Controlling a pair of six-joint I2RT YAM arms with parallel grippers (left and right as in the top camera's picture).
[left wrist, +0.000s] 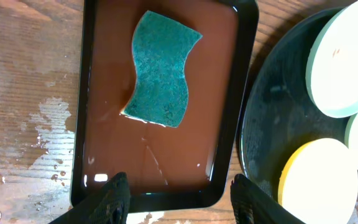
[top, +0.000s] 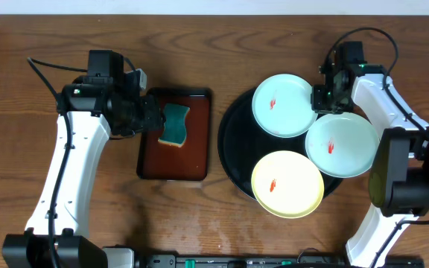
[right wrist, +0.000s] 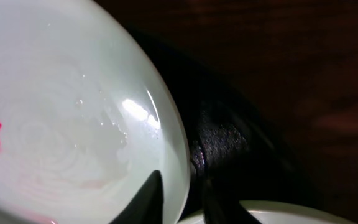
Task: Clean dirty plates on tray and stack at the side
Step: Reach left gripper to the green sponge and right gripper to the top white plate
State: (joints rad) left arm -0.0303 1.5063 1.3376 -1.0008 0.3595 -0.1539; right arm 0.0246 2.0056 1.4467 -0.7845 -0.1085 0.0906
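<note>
Three plates lie on the round black tray (top: 229, 141): a mint plate (top: 281, 108) at the back, a second mint plate (top: 345, 149) on the right, and a yellow plate (top: 287, 186) in front. Each carries a small red smear. My right gripper (top: 323, 99) sits at the back mint plate's right rim. In the right wrist view that plate (right wrist: 61, 124) fills the left side, and the gripper (right wrist: 182, 202) is closing on its rim, one finger above and one below. My left gripper (left wrist: 180, 202) hangs open over the left edge of the reddish-brown tray, holding nothing.
The rectangular reddish-brown tray (top: 173, 160) stands left of the black tray. It holds shallow liquid and a green sponge (top: 175, 124). Wet patches (left wrist: 48, 118) mark the wood tabletop beside it. Bare tabletop (top: 21, 112) stretches to the far left.
</note>
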